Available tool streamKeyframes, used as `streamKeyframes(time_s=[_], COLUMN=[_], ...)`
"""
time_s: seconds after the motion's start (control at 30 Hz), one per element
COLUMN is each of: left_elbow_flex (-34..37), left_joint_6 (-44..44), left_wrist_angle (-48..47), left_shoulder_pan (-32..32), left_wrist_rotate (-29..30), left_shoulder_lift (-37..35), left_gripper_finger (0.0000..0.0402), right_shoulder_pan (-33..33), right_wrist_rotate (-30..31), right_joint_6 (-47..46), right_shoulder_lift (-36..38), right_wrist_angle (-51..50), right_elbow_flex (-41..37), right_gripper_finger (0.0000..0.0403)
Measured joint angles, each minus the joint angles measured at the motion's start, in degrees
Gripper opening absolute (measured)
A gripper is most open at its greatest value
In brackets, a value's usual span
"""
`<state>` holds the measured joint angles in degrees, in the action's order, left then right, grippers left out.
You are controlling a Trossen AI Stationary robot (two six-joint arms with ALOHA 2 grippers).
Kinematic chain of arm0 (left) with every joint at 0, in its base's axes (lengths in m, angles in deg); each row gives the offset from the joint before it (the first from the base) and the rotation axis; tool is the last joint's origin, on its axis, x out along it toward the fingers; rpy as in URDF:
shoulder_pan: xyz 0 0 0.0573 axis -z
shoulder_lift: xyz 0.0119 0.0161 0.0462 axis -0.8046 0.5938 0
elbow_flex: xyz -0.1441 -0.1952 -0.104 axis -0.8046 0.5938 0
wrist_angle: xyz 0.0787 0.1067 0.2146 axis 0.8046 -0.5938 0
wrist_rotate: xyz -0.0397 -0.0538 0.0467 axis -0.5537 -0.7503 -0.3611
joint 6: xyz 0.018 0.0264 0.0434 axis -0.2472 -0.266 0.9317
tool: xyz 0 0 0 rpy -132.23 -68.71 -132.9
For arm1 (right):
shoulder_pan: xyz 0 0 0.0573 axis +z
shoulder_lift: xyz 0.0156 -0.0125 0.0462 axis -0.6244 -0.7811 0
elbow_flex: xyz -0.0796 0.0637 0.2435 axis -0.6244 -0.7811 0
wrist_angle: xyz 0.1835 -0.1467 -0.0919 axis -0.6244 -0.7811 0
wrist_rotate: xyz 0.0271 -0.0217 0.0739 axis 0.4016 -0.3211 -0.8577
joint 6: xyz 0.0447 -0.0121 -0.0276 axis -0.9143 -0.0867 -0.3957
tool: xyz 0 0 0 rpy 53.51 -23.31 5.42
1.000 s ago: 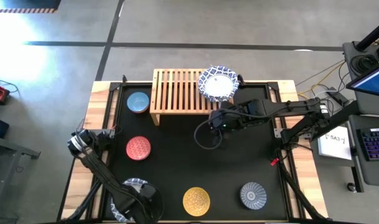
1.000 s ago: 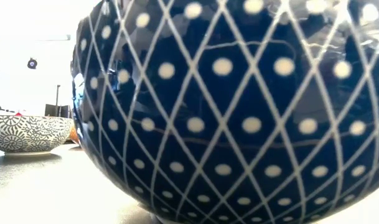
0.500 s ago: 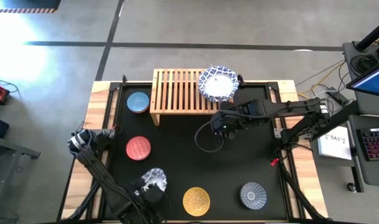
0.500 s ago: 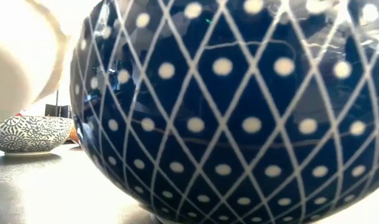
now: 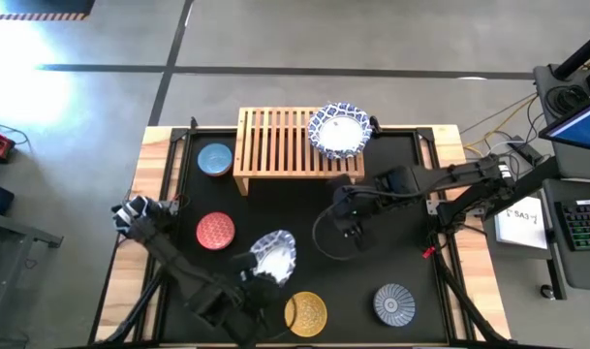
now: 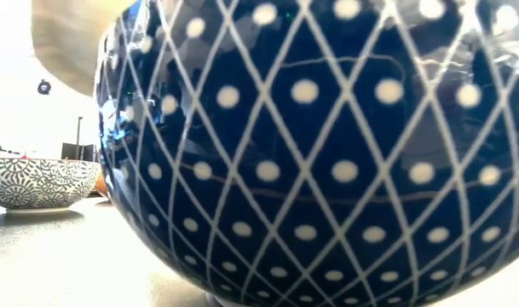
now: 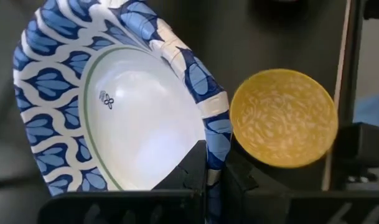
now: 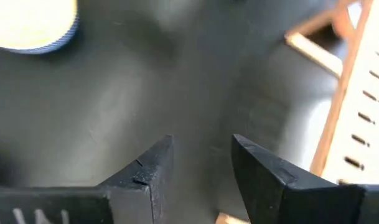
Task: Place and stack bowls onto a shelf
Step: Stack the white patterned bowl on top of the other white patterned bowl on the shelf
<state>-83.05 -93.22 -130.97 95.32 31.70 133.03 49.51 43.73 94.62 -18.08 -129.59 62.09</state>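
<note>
Left fingers pinching white bowl rim

I'm working in what looks like a robotics lab. Around the black-topped table is bare concrete floor; just beside the table sit a keyboard and loose cables.

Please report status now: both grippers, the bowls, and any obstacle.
Left gripper shut on white blue-rimmed bowl, lifted. Right gripper open, empty, near shelf. Red bowl nearby.
</note>
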Motion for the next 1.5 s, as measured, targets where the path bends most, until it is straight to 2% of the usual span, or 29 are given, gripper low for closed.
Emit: streamKeyframes(time_s=[0.27,0.53,0.83,1.17,1.33,1.5], left_elbow_flex=[0.0,0.0,0.0,0.0,0.0,0.0], left_joint_6=[15.4,28.4,33.9,37.7,39.9,40.0], left_wrist_angle=[4.4,10.5,14.7,16.9,18.9,19.1], left_shoulder_pan=[-4.1,-5.8,-7.7,-8.1,-8.2,-8.3], left_wrist_rotate=[-2.0,-2.5,-3.3,1.0,1.1,1.0], left_shoulder_lift=[-0.1,-0.2,-0.2,-0.2,-0.2,-0.2], left_gripper_finger=[0.0,0.0,0.0,0.0,0.0,0.0], right_shoulder_pan=[2.1,4.7,6.7,7.9,7.9,7.9], right_wrist_rotate=[-4.0,-10.8,-12.0,-12.0,-12.0,-12.0], right_joint_6=[5.8,11.0,11.4,8.1,6.1,5.4], right_shoulder_lift=[0.0,0.0,0.0,0.0,0.0,0.0], right_wrist_angle=[4.1,7.8,11.3,11.1,10.9,9.6], right_elbow_flex=[0.0,0.0,0.0,-0.2,-0.2,-0.2], right_gripper_finger=[0.0155,0.0155,0.0155,0.0144,0.0121,0.0074])
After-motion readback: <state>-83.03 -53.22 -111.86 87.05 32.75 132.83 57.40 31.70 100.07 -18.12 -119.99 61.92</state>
